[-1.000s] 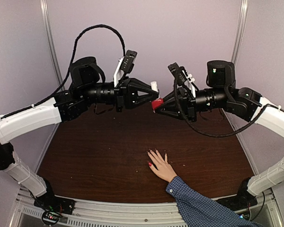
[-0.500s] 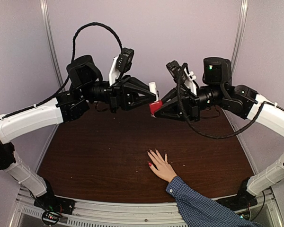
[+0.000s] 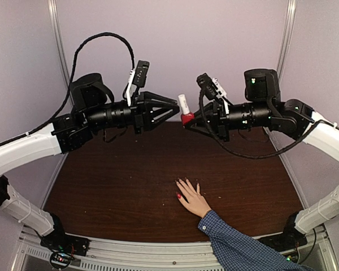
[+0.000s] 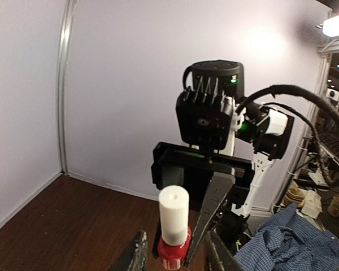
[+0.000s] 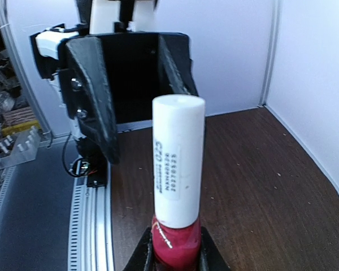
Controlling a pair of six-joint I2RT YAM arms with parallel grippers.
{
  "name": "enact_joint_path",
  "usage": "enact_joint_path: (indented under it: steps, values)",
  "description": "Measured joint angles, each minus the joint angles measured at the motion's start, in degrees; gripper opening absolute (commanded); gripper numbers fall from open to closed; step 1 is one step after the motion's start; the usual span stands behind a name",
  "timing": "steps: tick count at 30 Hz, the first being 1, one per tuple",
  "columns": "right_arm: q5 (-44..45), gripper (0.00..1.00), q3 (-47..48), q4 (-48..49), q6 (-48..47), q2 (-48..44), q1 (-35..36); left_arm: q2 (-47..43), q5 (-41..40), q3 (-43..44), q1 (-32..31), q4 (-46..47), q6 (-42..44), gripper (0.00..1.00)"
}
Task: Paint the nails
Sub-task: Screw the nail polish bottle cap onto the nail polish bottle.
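The left gripper (image 3: 174, 107) has backed off the white cap (image 3: 183, 103), jaws now apart. The right gripper (image 3: 188, 120) clamps the capped bottle (image 5: 177, 240). Down on the table (image 3: 113, 180), one of the nails (image 3: 179, 196) looks red; others probably remain.

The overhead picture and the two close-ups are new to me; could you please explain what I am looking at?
Two robot arms stand at the near edge of a table. The wide picture comes from a camera above and behind them; the close-ups come from a camera on each wrist. The right hand grips a red nail polish bottle by its base, white cap up. The left hand is open, close to the cap. A person's hand lies flat on the table.
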Motion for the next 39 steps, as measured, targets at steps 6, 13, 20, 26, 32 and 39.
enact_joint_path:
  steps: [6, 13, 20, 26, 32, 39]
  values:
    - [13.7, 0.00, 0.1, -1.8, -0.2, 0.1, 1.0, 0.3, -8.7, 0.2, -0.5, -2.4, 1.3, 0.38]
    - [23.6, 0.00, 0.4, -3.1, -1.5, 1.4, 4.1, 4.6, -13.5, 1.7, -1.2, -2.6, 0.3, 0.38]
    - [31.1, 0.00, 0.4, -3.8, -2.5, 2.8, 6.8, 7.5, -15.4, 4.0, -1.7, -2.5, -1.4, 0.25]
    - [34.6, 0.00, 0.4, -4.5, -2.7, 3.1, 7.5, 9.1, -15.5, 4.8, -1.8, -1.5, -3.2, 0.16]
    - [35.6, 0.00, 0.4, -4.9, -2.9, 3.2, 7.5, 9.6, -15.4, 4.8, -1.8, -1.0, -4.2, 0.22]
    - [36.2, 0.00, 0.8, -5.0, -2.9, 3.2, 7.6, 9.6, -15.5, 4.8, -1.8, -1.2, -4.5, 0.28]
